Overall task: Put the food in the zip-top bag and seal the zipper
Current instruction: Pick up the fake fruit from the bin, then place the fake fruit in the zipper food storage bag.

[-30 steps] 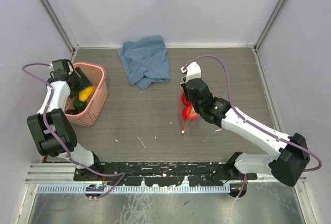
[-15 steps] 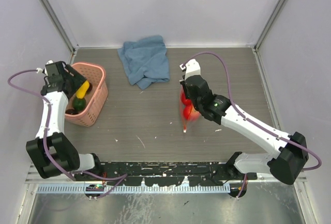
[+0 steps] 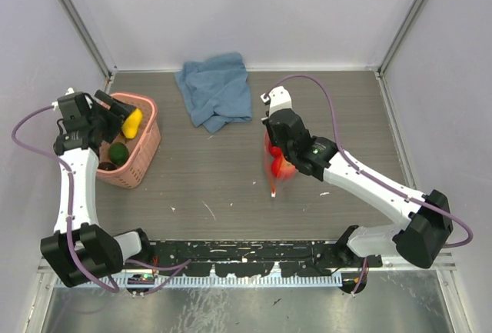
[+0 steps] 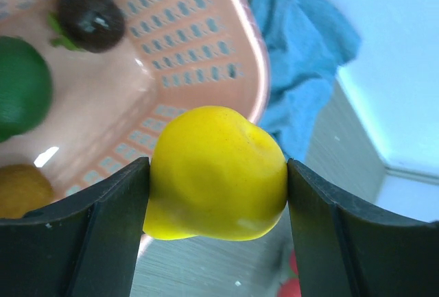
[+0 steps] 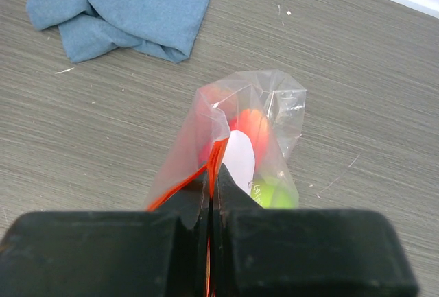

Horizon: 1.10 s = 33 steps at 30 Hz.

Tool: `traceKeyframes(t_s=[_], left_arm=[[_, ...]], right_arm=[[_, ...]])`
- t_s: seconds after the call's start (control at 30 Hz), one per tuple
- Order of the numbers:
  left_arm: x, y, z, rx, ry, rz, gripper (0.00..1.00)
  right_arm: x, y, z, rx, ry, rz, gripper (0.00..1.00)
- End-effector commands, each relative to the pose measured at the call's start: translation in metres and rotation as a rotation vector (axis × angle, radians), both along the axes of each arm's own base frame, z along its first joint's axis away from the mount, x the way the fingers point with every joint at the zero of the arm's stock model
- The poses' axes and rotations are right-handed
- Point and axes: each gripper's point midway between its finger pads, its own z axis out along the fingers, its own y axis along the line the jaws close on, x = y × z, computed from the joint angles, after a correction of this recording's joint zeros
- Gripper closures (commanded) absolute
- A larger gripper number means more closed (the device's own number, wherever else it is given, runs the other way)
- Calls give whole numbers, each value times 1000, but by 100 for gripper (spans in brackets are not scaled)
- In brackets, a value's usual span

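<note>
Gripping yellow fruit in left hand, right hand pinching zipper

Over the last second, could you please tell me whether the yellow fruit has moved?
Yes. The yellow fruit has shifted toward the far rim of the pink basket.

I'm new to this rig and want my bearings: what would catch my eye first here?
A bright yellow toy fruit is clamped in the left gripper above the pink basket on the left. Right of centre, the right gripper pinches the red-orange zipper of the clear bag, which holds red and green fruits. A crumpled blue cloth lies at the back.
</note>
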Motion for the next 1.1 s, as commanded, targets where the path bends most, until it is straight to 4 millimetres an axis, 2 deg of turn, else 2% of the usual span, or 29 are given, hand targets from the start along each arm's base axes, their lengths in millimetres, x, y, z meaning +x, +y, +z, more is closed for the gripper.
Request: traceKeyframes(t_s=[0.0, 0.27, 0.57, 0.67, 0.87, 1.07], left_arm=[[1, -43, 52, -145, -179, -158, 100], [-17, -126, 58, -219, -218, -359, 100], [-31, -196, 58, -287, -239, -516, 100], [-34, -214, 61, -300, -263, -556, 100], [-44, -242, 65, -307, -370, -593, 100], [-53, -263, 67, -350, -501, -592, 100]], right_arm=[[6, 13, 27, 60, -41, 17, 99], [10, 30, 30, 67, -27, 58, 99], [26, 51, 48, 121, -41, 64, 100], [31, 57, 44, 129, -36, 58, 99], [35, 64, 18, 126, 26, 33, 100], [37, 65, 19, 120, 28, 29, 100]])
